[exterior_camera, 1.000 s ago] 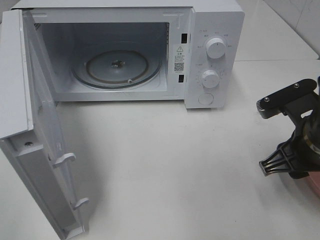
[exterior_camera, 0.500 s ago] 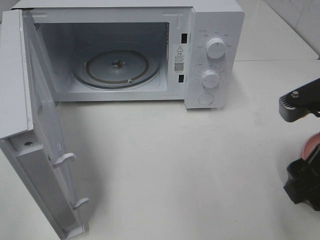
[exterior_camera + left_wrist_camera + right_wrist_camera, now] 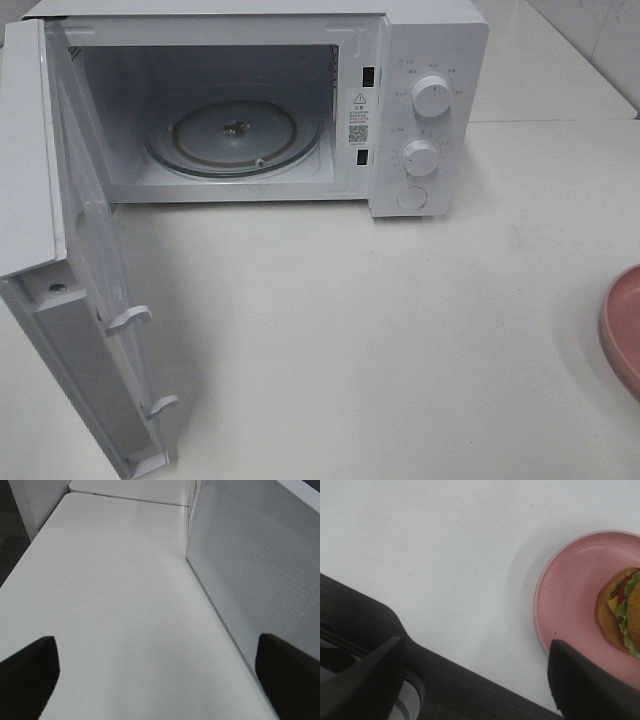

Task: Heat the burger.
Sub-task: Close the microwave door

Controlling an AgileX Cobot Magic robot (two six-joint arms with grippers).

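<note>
The worktop (image 3: 400,330) looked smooth, matt and white. The microwave (image 3: 430,60) had a white, faintly glossy plastic-looking shell, and inside it the turntable (image 3: 235,135) looked like clear glass. The microwave's door (image 3: 260,580) showed a finely dotted mesh pattern. The plate (image 3: 575,595) was smooth, satin pink; on it the burger (image 3: 622,612) had a glossy bun.
</note>
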